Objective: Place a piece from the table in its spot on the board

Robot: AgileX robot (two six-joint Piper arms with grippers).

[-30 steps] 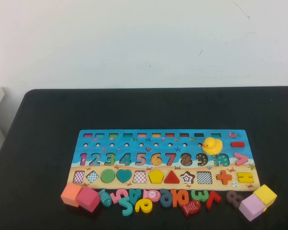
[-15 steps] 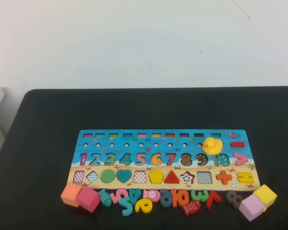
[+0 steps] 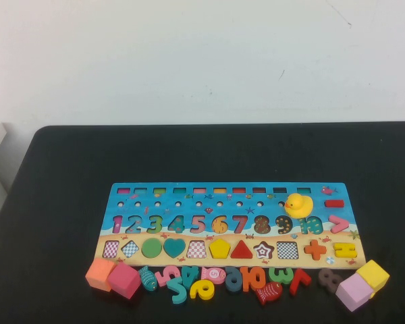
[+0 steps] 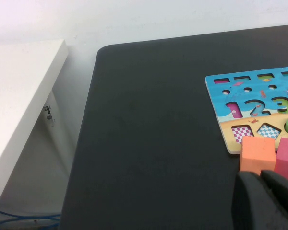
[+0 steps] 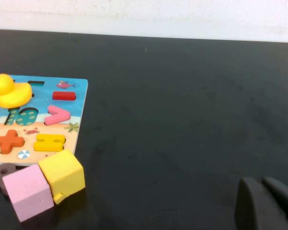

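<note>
I see the yellow pentagon piece [image 3: 220,248] seated in its place on the board [image 3: 229,196], which lies on the table [image 3: 209,152]. Four cubes sit along the board's near edge: two at its left end, two at its right. One duck [image 3: 298,204] stands on the board. Left gripper [image 4: 264,178] shut, off the board's left end; right gripper [image 5: 265,184] looks closed, well right of it.

Loose pieces [image 3: 216,282] crowding board's [image 3: 189,202] near edge

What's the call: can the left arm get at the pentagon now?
Probably yes. The pentagon sits in the shape row of the board with nothing over it. The left gripper, shut, hangs near the board's left corner by the orange cube. The right gripper is off the board's right end.
</note>
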